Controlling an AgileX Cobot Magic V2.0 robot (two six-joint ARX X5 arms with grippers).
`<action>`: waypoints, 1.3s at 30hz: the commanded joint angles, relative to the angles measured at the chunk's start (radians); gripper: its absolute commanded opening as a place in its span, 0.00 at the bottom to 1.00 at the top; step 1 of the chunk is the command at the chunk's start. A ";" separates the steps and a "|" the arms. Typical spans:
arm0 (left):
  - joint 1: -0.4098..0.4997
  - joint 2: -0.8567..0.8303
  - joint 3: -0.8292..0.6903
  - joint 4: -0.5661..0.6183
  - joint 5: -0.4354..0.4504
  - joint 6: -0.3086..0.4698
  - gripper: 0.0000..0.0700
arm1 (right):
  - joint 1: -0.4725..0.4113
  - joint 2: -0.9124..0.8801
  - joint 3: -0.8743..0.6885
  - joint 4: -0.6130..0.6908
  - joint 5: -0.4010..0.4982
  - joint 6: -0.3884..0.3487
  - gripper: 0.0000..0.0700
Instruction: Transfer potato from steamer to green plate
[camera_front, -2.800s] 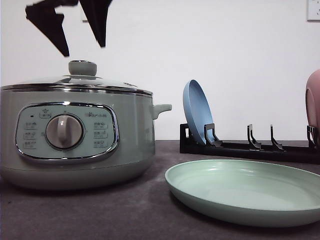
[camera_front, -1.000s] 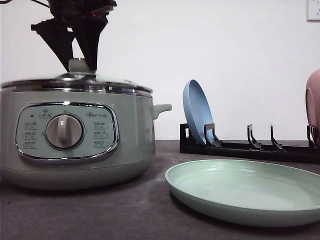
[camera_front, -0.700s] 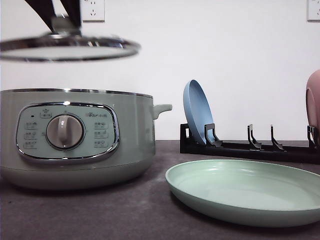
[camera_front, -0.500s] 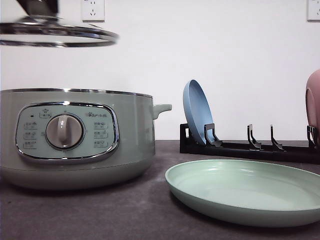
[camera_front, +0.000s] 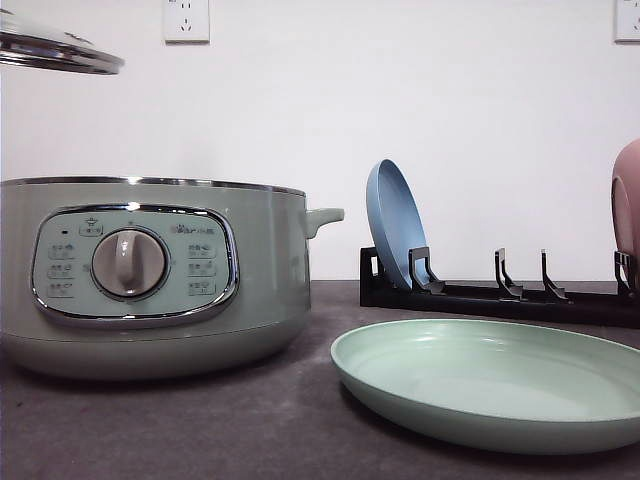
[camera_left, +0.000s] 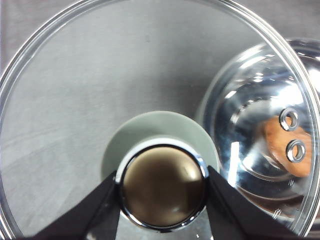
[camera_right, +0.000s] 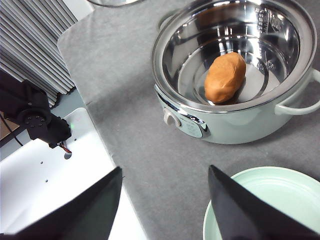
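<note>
The left gripper (camera_left: 162, 192) is pinching the lid knob (camera_left: 162, 186), jaws pressing on both its sides, and is holding the glass lid (camera_left: 90, 85) in the air, off to the steamer's left side. The right gripper (camera_right: 165, 200) is hanging above the desk (camera_right: 130, 120) with its jaws spread wide and nothing between them. The steamer (camera_right: 235, 75) is standing open, and the potato (camera_right: 225, 76) is lying in its shiny bowl. The green plate (camera_front: 490, 380) is sitting bare just beside the steamer.

Three plates: green plate (camera_front: 490, 385); blue plate (camera_front: 395, 225); pink plate (camera_front: 627, 215).
</note>
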 joint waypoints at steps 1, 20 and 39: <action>0.010 -0.005 0.032 0.012 -0.003 0.004 0.00 | 0.010 0.031 0.016 0.025 0.004 0.025 0.49; 0.057 -0.005 0.032 0.020 -0.003 0.009 0.00 | 0.071 0.650 0.582 -0.033 0.049 0.015 0.72; 0.061 -0.005 0.032 0.021 -0.002 0.009 0.00 | 0.164 1.042 0.830 -0.037 0.292 0.009 0.83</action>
